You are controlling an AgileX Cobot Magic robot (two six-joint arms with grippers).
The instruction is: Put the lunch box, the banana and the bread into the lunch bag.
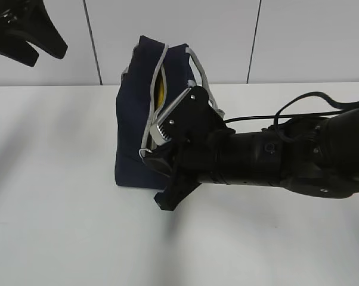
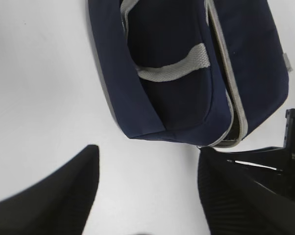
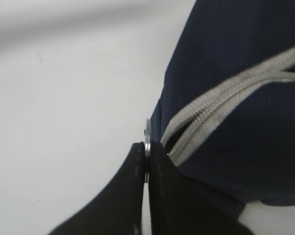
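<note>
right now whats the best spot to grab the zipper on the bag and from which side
The small metal pull tab at the low end of the grey zipper on the bag. It is thin and flat and sticks out past the edge, so pinch its faces from the open table side, as the right gripper does.

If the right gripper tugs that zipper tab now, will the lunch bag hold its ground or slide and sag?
The lunch bag is soft fabric standing on a smooth white table, so it will probably slide or tip. Nothing braces it: the left gripper hangs clear. The right gripper pinches only a thin metal tab, which may slip.
</note>
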